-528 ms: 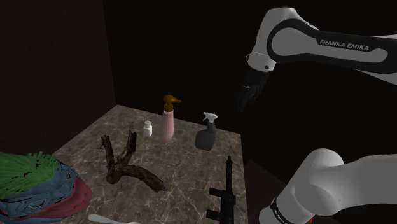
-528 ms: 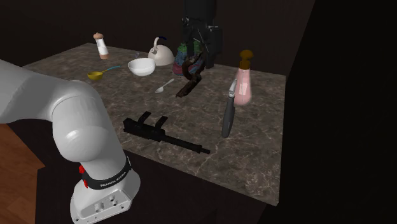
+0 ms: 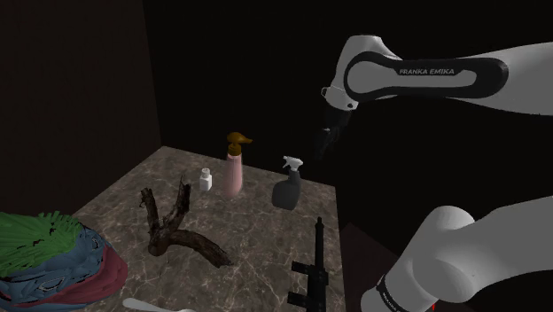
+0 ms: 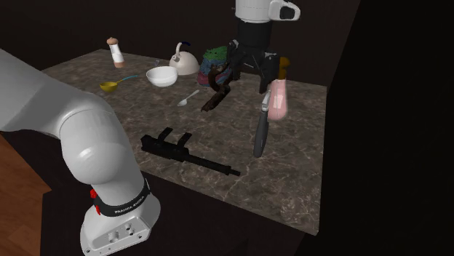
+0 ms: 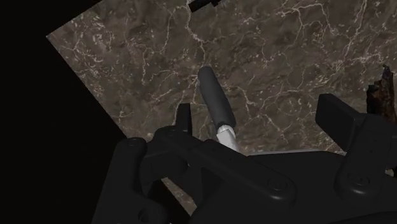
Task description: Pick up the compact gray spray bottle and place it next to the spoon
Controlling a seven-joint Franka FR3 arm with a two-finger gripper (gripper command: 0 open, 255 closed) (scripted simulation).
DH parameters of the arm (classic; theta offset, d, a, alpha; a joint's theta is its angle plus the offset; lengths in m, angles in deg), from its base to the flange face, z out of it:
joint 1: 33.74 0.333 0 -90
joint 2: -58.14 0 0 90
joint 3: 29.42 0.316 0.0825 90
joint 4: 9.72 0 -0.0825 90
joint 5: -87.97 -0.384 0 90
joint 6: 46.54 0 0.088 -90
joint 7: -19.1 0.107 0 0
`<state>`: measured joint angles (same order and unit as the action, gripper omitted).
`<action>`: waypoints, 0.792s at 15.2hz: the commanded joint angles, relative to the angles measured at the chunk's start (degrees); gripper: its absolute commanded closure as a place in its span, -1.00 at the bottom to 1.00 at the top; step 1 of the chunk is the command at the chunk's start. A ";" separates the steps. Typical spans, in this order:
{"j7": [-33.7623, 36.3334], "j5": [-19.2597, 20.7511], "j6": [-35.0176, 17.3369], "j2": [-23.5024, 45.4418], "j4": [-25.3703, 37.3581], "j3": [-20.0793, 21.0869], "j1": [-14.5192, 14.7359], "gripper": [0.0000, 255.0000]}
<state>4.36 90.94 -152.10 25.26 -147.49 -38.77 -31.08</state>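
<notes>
Nothing done yet: my pincer (image 3: 323,140) hangs wide open, empty, over the bench (image 3: 257,239). The gray spray bottle (image 3: 288,184) stands at its seven o'clock. Grasp and carry to the spoon (image 4: 188,98) remain.

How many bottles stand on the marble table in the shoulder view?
3, in a row at the far edge: a small white bottle, a pink pump bottle and a gray spray bottle. More may stand outside this view.
</notes>
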 commanded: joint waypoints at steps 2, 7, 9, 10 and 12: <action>-5.92 -0.74 -5.65 5.49 0.36 -2.19 1.73 -1.00; -13.41 -2.80 -12.35 13.28 1.73 -4.58 3.93 -1.00; -13.52 -2.94 -13.98 13.86 0.66 -4.63 3.97 -1.00; -13.57 -3.01 -14.81 14.17 0.14 -4.66 4.01 -1.00; -13.70 -3.16 -16.46 14.83 -0.86 -4.73 4.08 -1.00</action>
<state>-9.23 87.80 -167.56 39.95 -147.52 -43.44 -26.99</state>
